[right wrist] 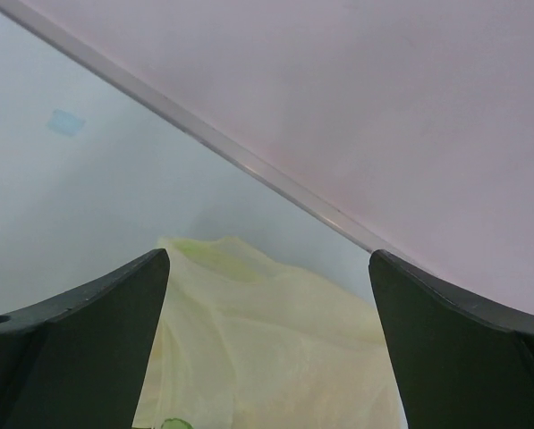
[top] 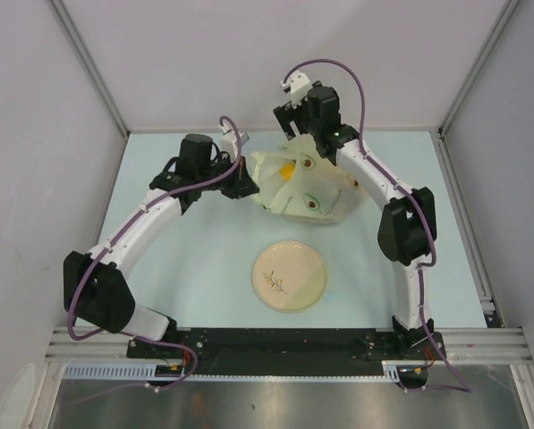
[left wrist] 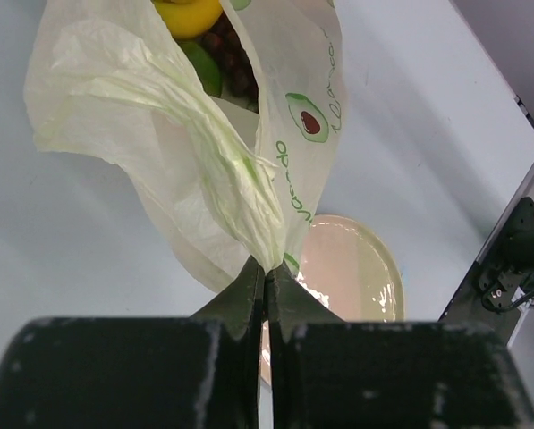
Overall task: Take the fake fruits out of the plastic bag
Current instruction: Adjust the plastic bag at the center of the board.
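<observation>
A: Starting at the left gripper [left wrist: 267, 279]?

B: Pressed together on a gathered fold of the plastic bag [left wrist: 204, 170], seemingly holding that edge up off the table [left wrist: 428, 116].

A: And the right gripper [right wrist: 268, 261]?

B: Spread wide, hovering over the bag's far end near the back wall [right wrist: 383, 107] — gripping nothing.

A: Whereabouts of the bag?

B: Toward the back of the table, between the two grippers, well beyond the plate [top: 263, 268].

A: And the fake fruits [left wrist: 193, 16]?

B: Inside the bag. Visible through the mouth in the left wrist view: a yellow piece, something green just below, dark grapes [left wrist: 235, 63] beside that. From above, only a spot of yellow showing through the plastic. None seen outside the bag.

A: Progress, then?

B: Barely begun, judging by all that — one edge gripped and the mouth somewhat open, nothing more. Left to do: every fruit, one after another. Probably a job for the open right gripper, reaching in while the left keeps the plastic taut.
</observation>
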`<action>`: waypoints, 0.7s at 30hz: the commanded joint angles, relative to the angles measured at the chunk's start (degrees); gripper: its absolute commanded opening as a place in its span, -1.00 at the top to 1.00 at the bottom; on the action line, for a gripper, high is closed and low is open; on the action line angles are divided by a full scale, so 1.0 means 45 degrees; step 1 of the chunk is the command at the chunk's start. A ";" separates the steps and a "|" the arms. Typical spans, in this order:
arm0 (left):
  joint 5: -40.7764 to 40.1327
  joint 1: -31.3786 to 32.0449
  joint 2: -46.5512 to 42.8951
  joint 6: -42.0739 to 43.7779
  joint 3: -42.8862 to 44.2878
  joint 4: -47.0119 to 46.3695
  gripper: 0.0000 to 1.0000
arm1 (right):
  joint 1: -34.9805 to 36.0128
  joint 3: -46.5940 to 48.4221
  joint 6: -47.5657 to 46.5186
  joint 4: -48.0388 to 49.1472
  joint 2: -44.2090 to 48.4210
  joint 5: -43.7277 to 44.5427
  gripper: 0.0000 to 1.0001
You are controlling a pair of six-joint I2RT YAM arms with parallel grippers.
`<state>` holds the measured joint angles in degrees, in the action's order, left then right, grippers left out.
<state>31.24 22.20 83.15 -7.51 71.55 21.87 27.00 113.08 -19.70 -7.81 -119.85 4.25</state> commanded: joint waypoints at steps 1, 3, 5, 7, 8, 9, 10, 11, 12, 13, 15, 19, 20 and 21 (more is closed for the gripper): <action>0.0069 0.0223 -0.0608 -0.0031 -0.0235 -0.0465 0.92 | 0.0307 0.0595 -0.0934 -0.0080 -0.0806 -0.0221 -0.99; -0.0067 0.0340 -0.0666 -0.0070 -0.0450 -0.0465 0.89 | 0.0308 0.0575 -0.0934 -0.0468 -0.1002 -0.0765 -0.99; -0.0068 0.0419 -0.0725 -0.0031 -0.0664 -0.0465 0.88 | 0.0444 0.0517 -0.1225 -0.0684 -0.1334 -0.0828 -0.99; -0.0126 0.0497 -0.0744 0.0047 -0.0724 -0.0485 0.85 | 0.0600 0.0439 -0.1924 -0.0744 -0.1742 -0.0828 -0.99; -0.0146 0.0517 -0.0764 0.0105 -0.0724 -0.0485 0.84 | 0.0678 0.0438 -0.2181 -0.0763 -0.1919 -0.0770 -0.99; -0.0185 0.0536 -0.0764 0.0125 -0.0743 -0.0504 0.83 | 0.0737 0.0438 -0.2435 -0.0609 -0.2095 -0.0266 -0.99; -0.0224 0.0556 -0.0822 0.0125 -0.0743 -0.0485 0.82 | 0.0757 0.0632 -0.2612 -0.0588 -0.2251 -0.0106 -1.00; -0.0263 0.0537 -0.0823 0.0164 -0.0705 -0.0465 0.81 | 0.0738 0.0846 -0.2826 -0.0801 -0.2659 -0.0066 -0.99; -0.0283 0.0556 -0.0842 0.0203 -0.0704 -0.0446 0.80 | 0.0737 0.1100 -0.2906 -0.0996 -0.2818 0.0070 -0.99; -0.0380 0.0537 -0.0881 0.0242 -0.0704 -0.0387 0.79 | 0.0757 0.1721 -0.3003 -0.1211 -0.3303 0.0245 -1.00; -0.0478 0.0536 -0.0901 0.0359 -0.0685 -0.0348 0.78 | 0.0796 0.2349 -0.3355 -0.1661 -0.3871 0.1278 -0.97; -0.0576 0.0556 -0.0940 0.0457 -0.0685 -0.0309 0.76 | 0.0445 0.3620 -0.3162 -0.1741 -0.4596 0.2122 -0.42; -0.0653 0.0556 -0.0920 0.0535 -0.0685 -0.0289 0.75 | 0.0348 0.3892 -0.3025 -0.1489 -0.4500 0.2006 -0.11; -0.0654 0.0537 -0.0901 0.0594 -0.0646 -0.0270 0.74 | 0.0231 0.4050 -0.2850 -0.1370 -0.4460 0.1908 0.07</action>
<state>28.99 24.38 81.41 -6.92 68.23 21.17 30.35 125.14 -33.01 -15.68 -140.77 9.37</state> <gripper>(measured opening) 0.119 0.606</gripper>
